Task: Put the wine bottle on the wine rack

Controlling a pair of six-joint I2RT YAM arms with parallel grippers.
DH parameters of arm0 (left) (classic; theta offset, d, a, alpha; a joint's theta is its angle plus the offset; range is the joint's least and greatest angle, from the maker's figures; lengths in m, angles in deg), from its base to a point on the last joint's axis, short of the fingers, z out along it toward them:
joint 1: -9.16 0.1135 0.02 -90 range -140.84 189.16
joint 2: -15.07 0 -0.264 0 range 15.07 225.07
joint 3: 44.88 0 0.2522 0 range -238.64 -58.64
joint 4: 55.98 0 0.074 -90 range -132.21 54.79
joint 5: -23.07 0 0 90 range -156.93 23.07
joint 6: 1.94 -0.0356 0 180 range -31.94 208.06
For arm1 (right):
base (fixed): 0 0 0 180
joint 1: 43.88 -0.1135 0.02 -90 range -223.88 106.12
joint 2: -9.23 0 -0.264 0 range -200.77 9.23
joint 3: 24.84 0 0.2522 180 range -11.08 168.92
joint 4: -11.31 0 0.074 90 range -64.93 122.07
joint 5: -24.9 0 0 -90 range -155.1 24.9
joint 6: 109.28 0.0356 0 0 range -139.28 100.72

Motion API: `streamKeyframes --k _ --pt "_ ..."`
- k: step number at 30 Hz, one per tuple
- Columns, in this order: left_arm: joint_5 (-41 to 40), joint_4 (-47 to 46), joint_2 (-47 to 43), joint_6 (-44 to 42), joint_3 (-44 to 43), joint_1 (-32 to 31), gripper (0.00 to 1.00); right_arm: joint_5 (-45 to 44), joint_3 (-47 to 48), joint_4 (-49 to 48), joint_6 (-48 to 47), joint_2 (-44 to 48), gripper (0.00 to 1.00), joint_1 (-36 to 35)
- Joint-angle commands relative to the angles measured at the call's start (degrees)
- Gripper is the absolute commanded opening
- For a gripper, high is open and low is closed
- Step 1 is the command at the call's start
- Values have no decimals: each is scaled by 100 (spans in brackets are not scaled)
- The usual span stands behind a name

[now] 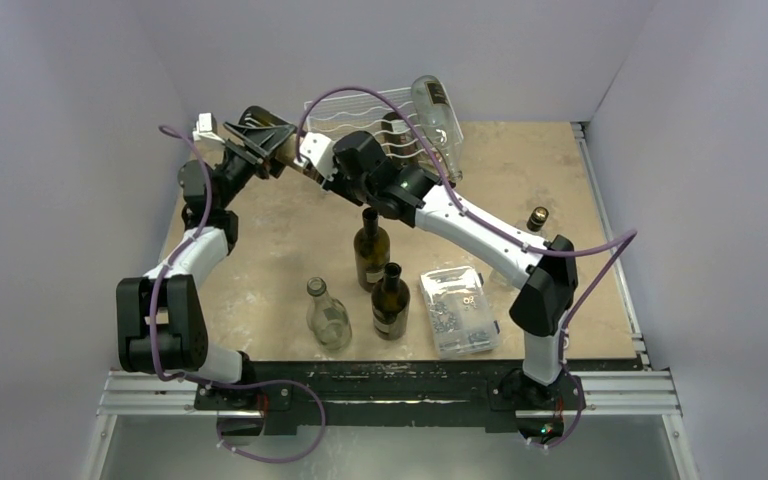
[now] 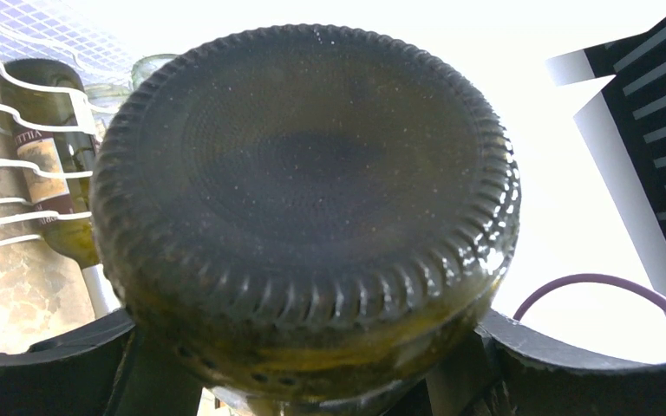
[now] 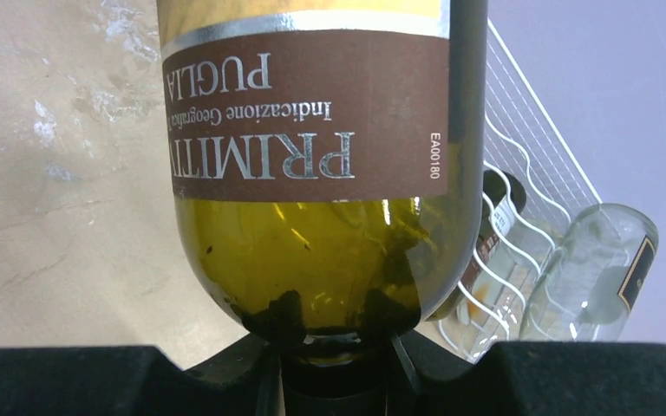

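Note:
A green wine bottle (image 1: 268, 135) with a brown label is held tilted, its base higher than its neck, above the table's back left, just left of the white wire wine rack (image 1: 360, 105). My left gripper (image 1: 243, 143) is shut round its base, which fills the left wrist view (image 2: 303, 173) above the gripper (image 2: 312, 386). My right gripper (image 1: 315, 160) is shut on its neck; the bottle's shoulder and label (image 3: 312, 156) rise from the gripper (image 3: 334, 347). The rack (image 3: 529, 165) holds a clear bottle (image 1: 438, 110) and a dark bottle (image 1: 395, 130).
Two dark bottles (image 1: 370, 250) (image 1: 391, 300) and a clear one (image 1: 327, 315) stand mid-table. A clear plastic box of small parts (image 1: 457, 310) lies at the front right. Another bottle (image 1: 537, 218) stands behind the right arm. Walls close off the back and sides.

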State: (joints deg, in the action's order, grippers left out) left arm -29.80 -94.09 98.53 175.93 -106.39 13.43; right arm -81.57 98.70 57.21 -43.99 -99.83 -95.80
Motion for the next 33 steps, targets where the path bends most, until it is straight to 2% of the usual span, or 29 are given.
streamKeyframes --k 1,2,6,12,17,21,26,33 --pt "206 7 -251 -113 -472 -41 0 -178 -131 -877 291 438 0 42" --pt "215 60 -270 -156 -480 -45 0 -179 -189 -930 361 475 0 42" --pt "261 493 -368 -449 -573 -47 24 -150 -462 -1252 414 671 0 42" --pt "320 308 -336 -505 -547 -49 63 -60 -708 -1460 556 848 0 42" --pt "255 227 -405 -583 -470 -58 85 15 -992 -1716 645 1016 0 42" --pt "214 -93 -404 -533 -382 -57 91 94 -1212 -1925 703 1215 0 42" --pt "178 21 -448 -630 -351 -58 93 -100 -1441 -2173 760 1415 0 50" --pt "177 857 -618 -1102 -477 -75 93 -278 -1495 -2265 1127 1570 0 159"
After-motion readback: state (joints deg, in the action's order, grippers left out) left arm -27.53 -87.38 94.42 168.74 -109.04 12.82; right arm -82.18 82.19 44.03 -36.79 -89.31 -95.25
